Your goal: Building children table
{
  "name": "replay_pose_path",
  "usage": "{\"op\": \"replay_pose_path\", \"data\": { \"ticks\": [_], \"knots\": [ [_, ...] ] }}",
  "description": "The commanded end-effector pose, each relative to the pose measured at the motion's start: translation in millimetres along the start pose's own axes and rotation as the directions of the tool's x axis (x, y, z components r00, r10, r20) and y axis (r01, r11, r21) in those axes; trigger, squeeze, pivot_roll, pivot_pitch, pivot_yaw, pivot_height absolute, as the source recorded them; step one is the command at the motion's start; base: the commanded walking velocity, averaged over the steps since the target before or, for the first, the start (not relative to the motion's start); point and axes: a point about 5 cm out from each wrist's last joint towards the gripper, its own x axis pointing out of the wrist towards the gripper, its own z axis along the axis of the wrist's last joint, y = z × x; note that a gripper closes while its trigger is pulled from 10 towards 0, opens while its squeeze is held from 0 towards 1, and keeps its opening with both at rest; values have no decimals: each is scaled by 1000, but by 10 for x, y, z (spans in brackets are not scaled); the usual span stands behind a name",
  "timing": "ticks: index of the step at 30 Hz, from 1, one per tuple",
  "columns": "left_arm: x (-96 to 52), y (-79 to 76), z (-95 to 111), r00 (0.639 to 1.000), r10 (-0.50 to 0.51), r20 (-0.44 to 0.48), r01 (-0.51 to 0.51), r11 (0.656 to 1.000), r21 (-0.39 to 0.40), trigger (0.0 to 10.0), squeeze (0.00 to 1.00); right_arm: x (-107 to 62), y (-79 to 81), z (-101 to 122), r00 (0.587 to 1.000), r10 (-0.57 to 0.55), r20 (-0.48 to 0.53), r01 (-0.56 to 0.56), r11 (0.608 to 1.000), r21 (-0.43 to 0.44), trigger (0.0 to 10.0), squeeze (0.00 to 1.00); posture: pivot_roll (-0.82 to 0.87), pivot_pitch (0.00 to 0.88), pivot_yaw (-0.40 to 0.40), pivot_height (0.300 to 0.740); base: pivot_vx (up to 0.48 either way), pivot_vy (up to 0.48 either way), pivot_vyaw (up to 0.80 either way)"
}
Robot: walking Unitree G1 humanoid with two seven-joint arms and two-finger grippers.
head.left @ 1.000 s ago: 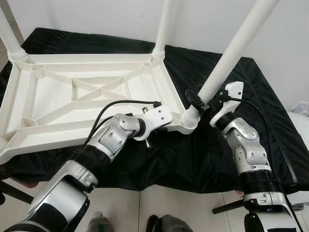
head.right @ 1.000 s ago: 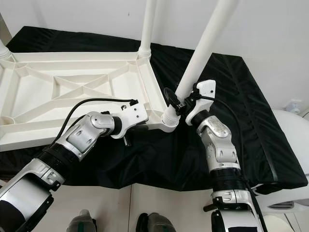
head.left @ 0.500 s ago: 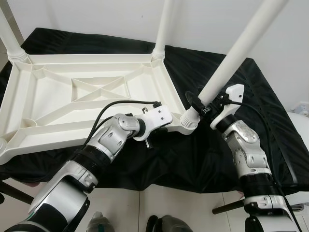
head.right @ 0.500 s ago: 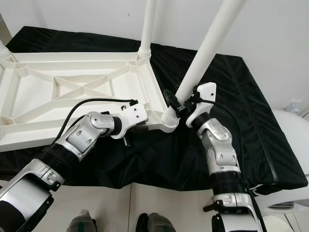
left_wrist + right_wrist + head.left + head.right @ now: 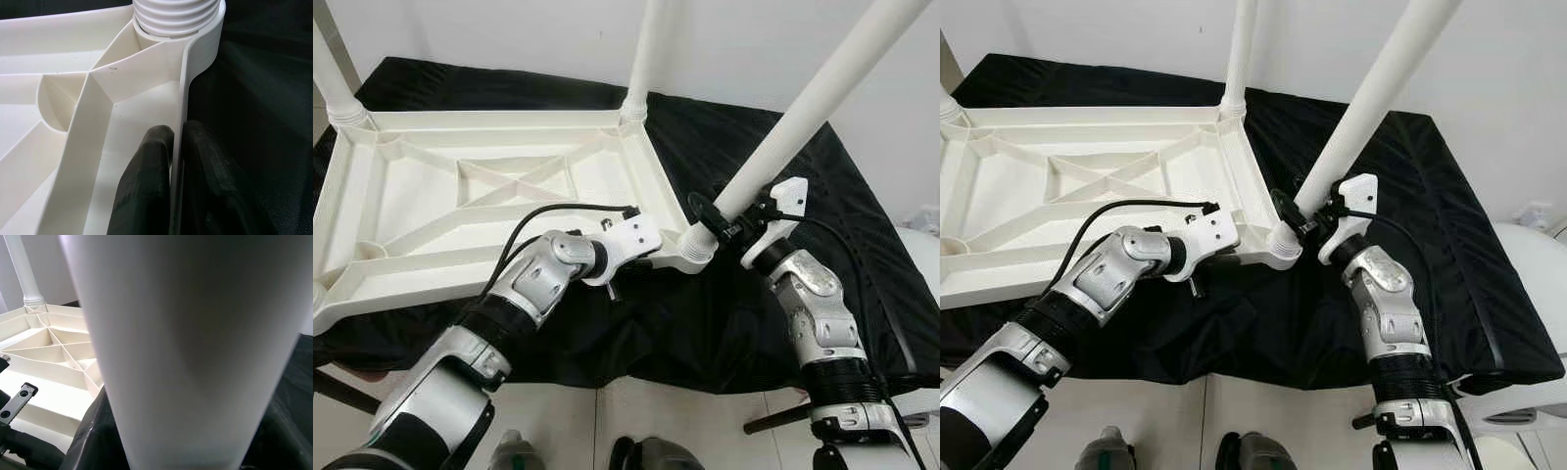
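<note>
left gripper (image 5: 175, 161) pinches the upturned white plastic tabletop's (image 5: 460, 211) rim; right gripper (image 5: 736, 220) clamps the tilted white tubular leg (image 5: 803, 113), which probably needs straightening before twisting in.

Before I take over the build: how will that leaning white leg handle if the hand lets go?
The leg leans well off upright in its corner socket, so it would probably tip outward. It looks like hollow plastic, likely light and stiff. The right hand holds low, giving little leverage.

White tabletop (image 5: 480, 201) lies upside-down; leg (image 5: 803, 113) leans in its corner socket.
</note>
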Motion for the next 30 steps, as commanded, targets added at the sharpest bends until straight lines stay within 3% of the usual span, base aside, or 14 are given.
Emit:
{"op": "replay_pose_path", "data": {
  "ticks": [1, 30],
  "knots": [
    [-5, 32, 2, 999, 43, -8, -43, 999, 3, 10000, 0, -28, 129, -364, 985, 49, -162, -33, 994, 103, 10000, 0, 68, 47, -102, 740, 0, 0, 0],
    [-38, 53, 9, 999, 52, -4, -52, 999, -1, 10000, 0, 161, -42, -450, 966, -63, -250, 94, 989, 117, 10000, 0, 75, 63, -105, 740, 0, 0, 0]
  ]
}}
